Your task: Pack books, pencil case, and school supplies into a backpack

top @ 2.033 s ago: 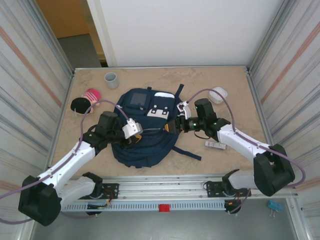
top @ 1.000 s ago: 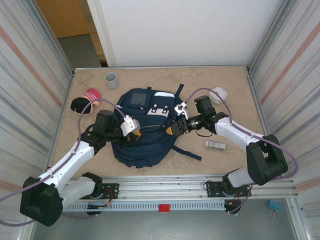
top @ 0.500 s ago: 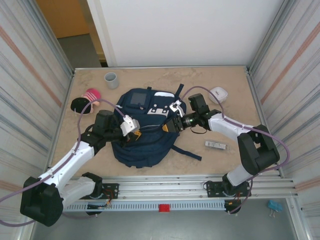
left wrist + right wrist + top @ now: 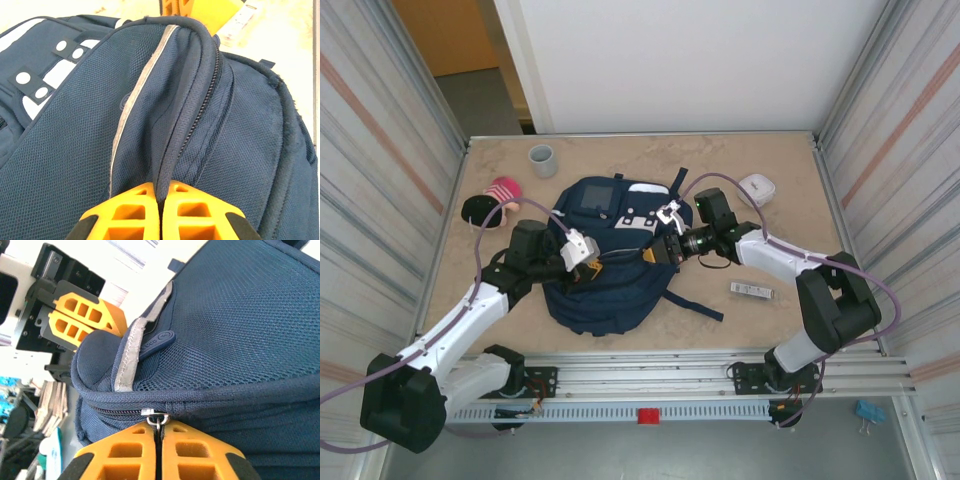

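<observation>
Left pincer (image 4: 160,192) is clenched on a fold of the large navy blue fabric backpack (image 4: 605,290) lying mid-table (image 4: 790,180). Right pincer (image 4: 157,432) pinches its small metal zipper pull (image 4: 156,416). The small white printed strip (image 4: 752,289) alongside is too small to read.

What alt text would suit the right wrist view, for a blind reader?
The right gripper, orange jaws shut, pinches the metal zipper pull of the navy backpack. Beyond the bag's mesh fabric, the left gripper holds its far edge.
</observation>
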{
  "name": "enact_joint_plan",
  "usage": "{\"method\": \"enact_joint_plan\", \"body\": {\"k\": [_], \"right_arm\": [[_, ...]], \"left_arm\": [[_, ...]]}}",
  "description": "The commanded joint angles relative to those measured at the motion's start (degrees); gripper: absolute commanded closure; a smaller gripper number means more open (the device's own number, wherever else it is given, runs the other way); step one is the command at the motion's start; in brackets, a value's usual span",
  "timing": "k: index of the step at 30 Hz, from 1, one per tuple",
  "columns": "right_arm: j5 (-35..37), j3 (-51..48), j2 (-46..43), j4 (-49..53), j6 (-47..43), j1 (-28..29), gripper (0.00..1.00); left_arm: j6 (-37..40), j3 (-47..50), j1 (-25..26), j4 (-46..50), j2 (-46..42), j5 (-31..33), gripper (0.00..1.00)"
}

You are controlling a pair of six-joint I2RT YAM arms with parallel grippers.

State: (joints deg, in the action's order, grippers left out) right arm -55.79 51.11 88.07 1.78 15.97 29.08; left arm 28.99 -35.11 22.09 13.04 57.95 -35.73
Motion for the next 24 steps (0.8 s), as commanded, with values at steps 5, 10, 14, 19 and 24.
{"method": "enact_joint_plan", "body": {"k": [5, 10, 14, 19, 24], "right_arm": [[9.6, 0.4, -8.9, 9.5, 2.7, 1.1, 1.0], [13.4, 3.8, -11.4, 19.6, 0.1, 3.0, 1.0], [14.5, 6.4, -10.7, 20.1, 2.1, 7.6, 1.0], [15.9, 8.6, -8.7, 17.8, 6.1, 13.0, 1.0], [18.9, 7.6, -8.4, 16.9, 10.5, 13.0, 1.0]], "left_arm": [[-8.1, -4.3, 1.9, -3.1, 0.7, 11.3, 1.0], [-11.4, -6.3, 5.5, -4.5, 2.8, 17.7, 1.0], [-13.9, -8.3, 9.7, -6.5, 6.2, 22.0, 1.0], [-16.6, -12.1, 14.2, -7.4, 11.1, 26.4, 1.0], [-17.3, -13.8, 16.8, -9.2, 13.3, 24.6, 0.84]]}}
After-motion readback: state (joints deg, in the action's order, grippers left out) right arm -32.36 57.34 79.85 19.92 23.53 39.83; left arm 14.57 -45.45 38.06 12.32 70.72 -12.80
